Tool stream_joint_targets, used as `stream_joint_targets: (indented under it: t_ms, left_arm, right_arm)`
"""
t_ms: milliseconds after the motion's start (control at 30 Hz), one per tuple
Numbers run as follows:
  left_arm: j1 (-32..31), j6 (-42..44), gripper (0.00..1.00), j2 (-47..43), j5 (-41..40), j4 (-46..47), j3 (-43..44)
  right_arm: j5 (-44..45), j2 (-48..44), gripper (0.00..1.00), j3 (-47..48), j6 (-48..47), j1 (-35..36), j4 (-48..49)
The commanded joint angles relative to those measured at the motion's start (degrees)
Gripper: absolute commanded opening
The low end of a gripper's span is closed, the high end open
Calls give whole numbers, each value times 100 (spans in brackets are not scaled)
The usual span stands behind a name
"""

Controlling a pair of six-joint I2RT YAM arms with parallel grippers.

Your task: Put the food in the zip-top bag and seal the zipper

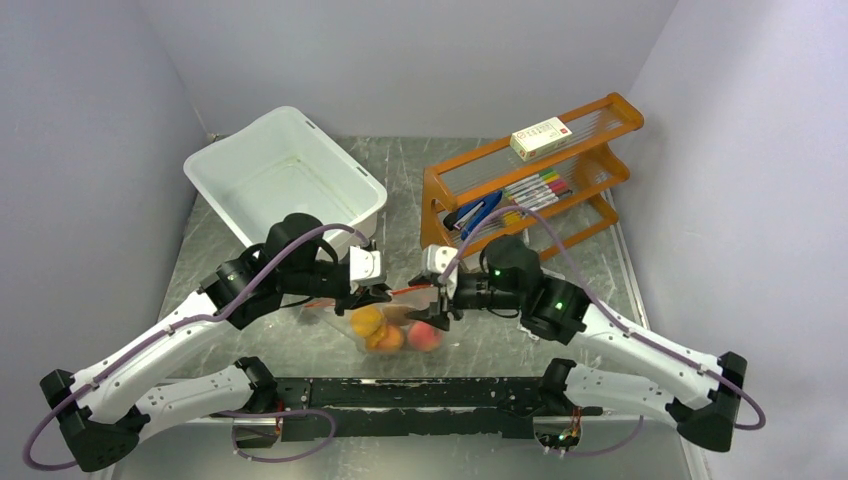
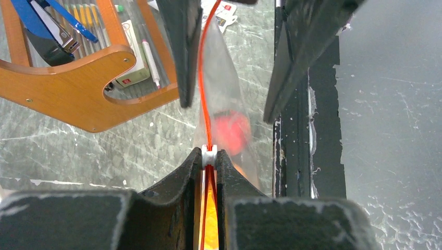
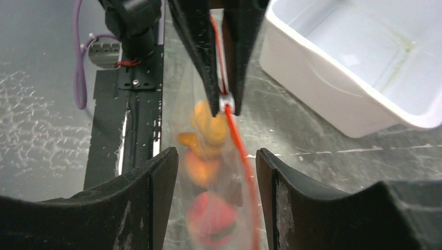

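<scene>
The zip-top bag (image 1: 400,318) hangs between my two grippers near the table's front, with the food in it: orange fruits (image 1: 368,321) and a pink-red one (image 1: 426,337). My left gripper (image 1: 372,296) is shut on the zipper (image 2: 203,78) at its white slider (image 2: 209,155). My right gripper (image 1: 437,305) is open, and its fingers (image 3: 161,198) straddle the bag without touching it. In the right wrist view (image 3: 215,154) the orange fruits (image 3: 208,125) and the red fruit (image 3: 211,219) show through the plastic, with the zipper (image 3: 242,151) running beside them. The red fruit (image 2: 229,130) also shows in the left wrist view.
A white tub (image 1: 285,180) stands at the back left. An orange wooden rack (image 1: 530,180) with markers, a blue stapler and a small box stands at the back right. A black rail (image 1: 420,395) runs along the near edge, just below the bag.
</scene>
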Motion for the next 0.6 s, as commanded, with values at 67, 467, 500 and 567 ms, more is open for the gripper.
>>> stream_joint_targets:
  t_ms: [67, 467, 500, 567]
  left_arm:
    - [-8, -85, 7, -23, 306, 383, 43]
    - [-7, 31, 7, -291, -97, -89, 60]
    - [-8, 45, 7, -316, -151, -154, 74]
    - [-5, 35, 7, -338, -225, -301, 109]
  right_arm:
    - [442, 401, 46, 341, -366, 414, -19]
    - [1114, -517, 0, 35, -618, 431, -15]
    - [1229, -626, 0, -4, -601, 431, -28]
    - [1378, -836, 0, -108, -542, 429, -40]
